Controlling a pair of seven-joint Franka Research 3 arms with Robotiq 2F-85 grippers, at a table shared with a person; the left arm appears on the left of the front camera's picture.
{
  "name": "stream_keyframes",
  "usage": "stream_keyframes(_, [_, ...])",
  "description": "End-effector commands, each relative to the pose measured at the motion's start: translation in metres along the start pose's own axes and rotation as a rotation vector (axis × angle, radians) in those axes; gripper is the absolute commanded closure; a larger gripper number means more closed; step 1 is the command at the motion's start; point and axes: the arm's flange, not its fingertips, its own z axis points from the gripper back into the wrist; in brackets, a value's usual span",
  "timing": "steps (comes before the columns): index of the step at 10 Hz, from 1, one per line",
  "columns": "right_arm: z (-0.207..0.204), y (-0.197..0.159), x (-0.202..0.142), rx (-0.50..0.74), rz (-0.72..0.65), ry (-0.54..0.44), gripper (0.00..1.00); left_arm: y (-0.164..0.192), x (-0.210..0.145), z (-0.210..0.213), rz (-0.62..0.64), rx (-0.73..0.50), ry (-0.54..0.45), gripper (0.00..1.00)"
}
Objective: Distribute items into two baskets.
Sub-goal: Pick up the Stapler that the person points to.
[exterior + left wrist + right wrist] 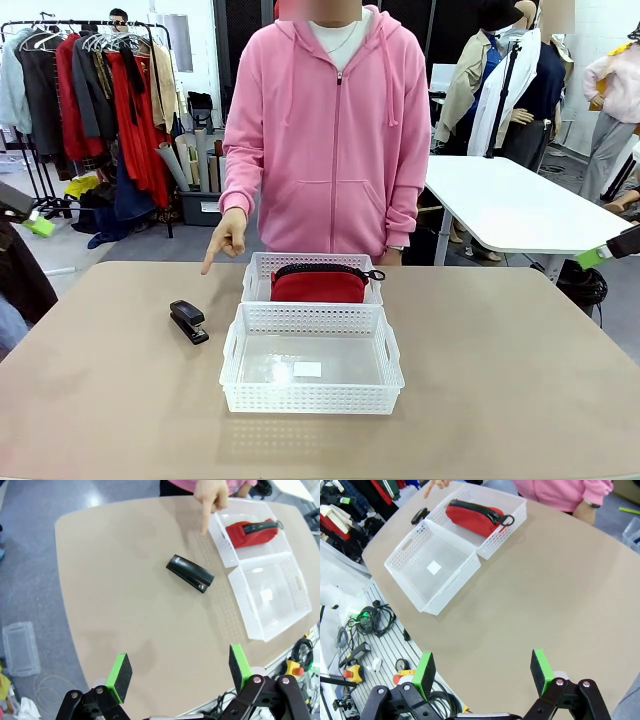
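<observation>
The red pouch [320, 285] lies in the smaller, far basket [257, 275], right in front of the person. The larger, near basket [310, 395] holds only a white label. The black stapler [188, 321] lies on the table left of the baskets, and the person's hand [226, 238] points down toward it. My left gripper [180, 669] hangs open high over the table's left edge, with the stapler [190, 573] far beyond its fingers. Above the right side my right gripper [482, 672] is open too, far from the pouch [474, 516] and the near basket [432, 567].
The tan table [500, 380] has bare room on both sides of the baskets. Cables and an emergency stop button [351, 672] lie on a rail below the table's near edge. A white table [510, 205] and clothes racks stand behind the person.
</observation>
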Motion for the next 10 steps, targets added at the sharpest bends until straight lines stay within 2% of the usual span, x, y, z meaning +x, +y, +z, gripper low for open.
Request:
stream_keyframes(1, [0.000, 0.000, 0.002, 0.009, -0.001, -0.015, 0.00, -0.010, 0.023, -0.014, 0.070, 0.042, 0.012, 0.00])
stream_keyframes(4, [0.000, 0.000, 0.002, 0.009, -0.001, -0.015, 0.00, -0.028, 0.053, -0.060, 0.177, 0.154, 0.095, 0.00])
stream_keyframes(6, [0.000, 0.000, 0.002, 0.009, -0.001, -0.015, 0.00, -0.035, 0.074, -0.093, 0.293, 0.257, 0.103, 0.00])
stream_keyframes(10, [0.000, 0.000, 0.002, 0.009, -0.001, -0.015, 0.00, -0.056, 0.089, -0.154, 0.414, 0.391, 0.191, 0.00])
